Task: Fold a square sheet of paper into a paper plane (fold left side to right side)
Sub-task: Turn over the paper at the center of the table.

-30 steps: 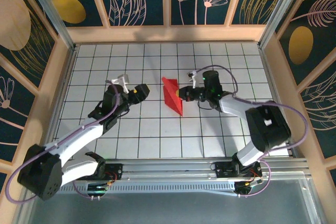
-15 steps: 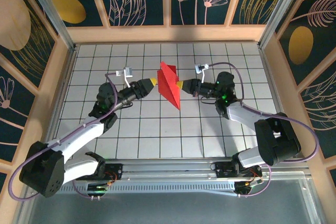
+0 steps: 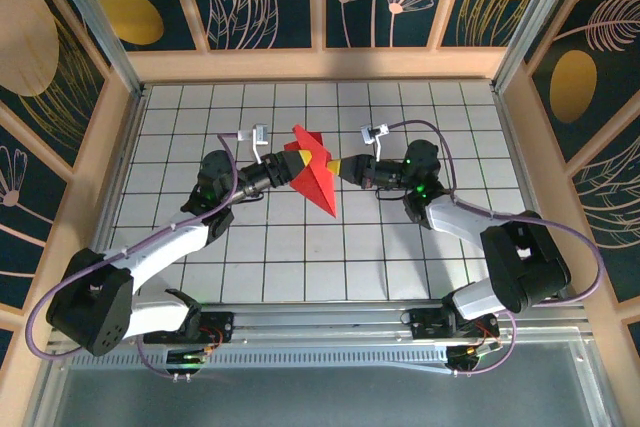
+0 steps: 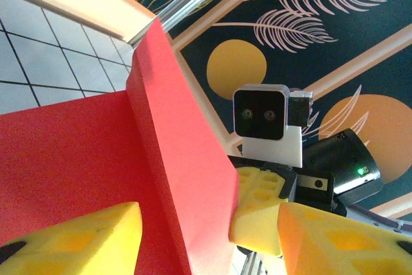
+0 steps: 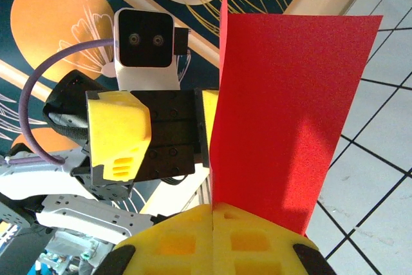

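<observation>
Left gripper [image 3: 297, 160] moved in onto the red paper [image 3: 315, 185], 2 arms meeting mid-table.
Its jaws stood parted, straddling the sheet's left edge; the right gripper [image 3: 333, 165] pinched the right edge, holding the folded paper above the table [image 3: 400, 247].

From the left wrist, the folded red paper [image 4: 96, 159] runs off the left and bottom edges, and the bottom edge cuts the fingers of the left claw [image 4: 206, 230]. From the right wrist, the right claw [image 5: 212, 227] is cropped likewise, its pads hiding the paper's lower end.
</observation>
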Tool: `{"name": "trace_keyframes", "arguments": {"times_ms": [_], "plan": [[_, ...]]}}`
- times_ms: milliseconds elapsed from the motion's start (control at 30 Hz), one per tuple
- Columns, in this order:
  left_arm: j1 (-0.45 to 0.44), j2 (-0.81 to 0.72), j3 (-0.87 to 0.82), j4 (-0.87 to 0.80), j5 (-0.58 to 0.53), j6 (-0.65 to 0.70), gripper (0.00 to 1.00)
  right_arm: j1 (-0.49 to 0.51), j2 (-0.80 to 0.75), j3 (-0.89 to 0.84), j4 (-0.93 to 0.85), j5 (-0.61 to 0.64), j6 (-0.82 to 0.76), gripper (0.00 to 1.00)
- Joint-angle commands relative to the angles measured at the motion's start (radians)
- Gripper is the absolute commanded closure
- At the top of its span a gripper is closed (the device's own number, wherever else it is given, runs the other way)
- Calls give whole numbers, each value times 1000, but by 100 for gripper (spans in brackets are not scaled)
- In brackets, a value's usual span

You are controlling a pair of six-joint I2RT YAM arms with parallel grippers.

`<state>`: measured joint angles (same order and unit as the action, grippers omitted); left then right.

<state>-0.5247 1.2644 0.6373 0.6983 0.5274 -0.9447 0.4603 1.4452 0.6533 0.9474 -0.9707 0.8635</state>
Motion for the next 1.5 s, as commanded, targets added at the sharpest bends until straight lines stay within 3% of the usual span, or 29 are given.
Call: {"name": "trace_keyframes", "arguments": {"times_ms": [0,300,533,767,867,933,1033,1233,1467], "plan": [[-9,9,41,16,20,26,48,12,12,35,68,-20,21,100],[-12,-8,39,-55,-30,66,76,18,20,34,59,-26,28,100],[-14,-14,36,-65,-53,72,91,15,0,36,25,-14,7,100],[-14,-25,45,-58,-64,75,100,-3,-147,49,-269,109,-183,80],[-13,-26,44,-39,-69,64,100,-28,-227,52,-437,201,-265,65],[-15,-26,43,-19,-64,54,100,-46,-287,36,-517,275,-299,49],[-19,-28,43,6,-57,42,100,-58,-339,-1,-548,277,-303,28],[-27,-26,62,29,-40,24,100,-35,-326,-96,-375,150,-168,15],[-38,-19,80,66,-18,-5,100,52,-230,-135,-119,88,-48,13]]}}
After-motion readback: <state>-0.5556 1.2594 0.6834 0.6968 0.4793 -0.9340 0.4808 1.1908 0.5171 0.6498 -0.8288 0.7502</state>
